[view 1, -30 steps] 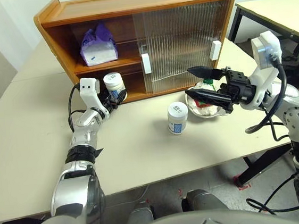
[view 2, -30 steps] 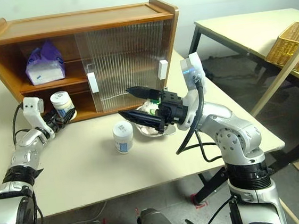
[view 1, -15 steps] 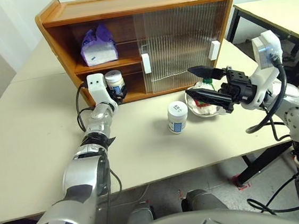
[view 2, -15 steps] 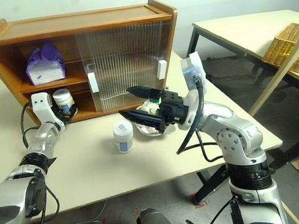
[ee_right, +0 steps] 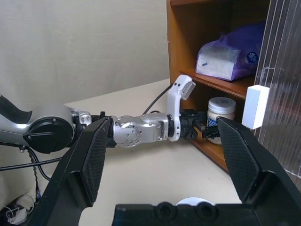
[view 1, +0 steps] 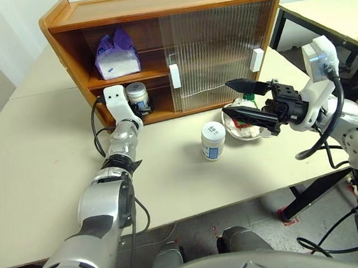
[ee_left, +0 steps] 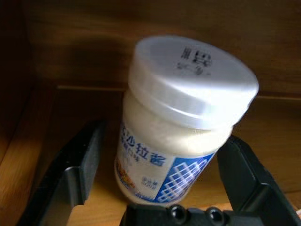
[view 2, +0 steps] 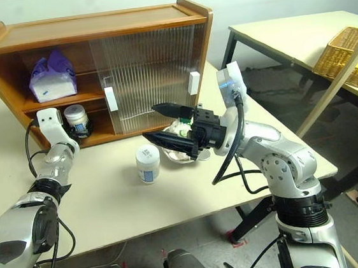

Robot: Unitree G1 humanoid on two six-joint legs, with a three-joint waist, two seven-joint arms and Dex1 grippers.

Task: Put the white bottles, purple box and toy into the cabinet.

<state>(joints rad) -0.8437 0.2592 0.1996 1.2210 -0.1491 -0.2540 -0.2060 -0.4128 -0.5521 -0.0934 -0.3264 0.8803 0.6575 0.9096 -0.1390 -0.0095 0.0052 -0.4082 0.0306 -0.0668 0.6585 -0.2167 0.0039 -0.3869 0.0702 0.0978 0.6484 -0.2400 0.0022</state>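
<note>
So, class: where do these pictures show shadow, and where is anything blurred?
Left wrist view: the cabinet interior is dark behind the brightly lit white bottle, whose lid edge looks soft. Left eye view: the lower shelf sits in shade. Right wrist view: the right gripper fingers loom large and slightly soft.

Silver-and-black humanoid arms with black two-finger grippers.

Each arm is built of rounded silver-grey metal segments joined by black bands. A white, blocky camera housing sits on top of each wrist, and a black cable loops from it back along the forearm. The left gripper and the right gripper both have matte black fingers that are broad, flat and tapered toward the tip, with finely textured inner faces. Small black screws are set in the black base between the fingers.
</note>
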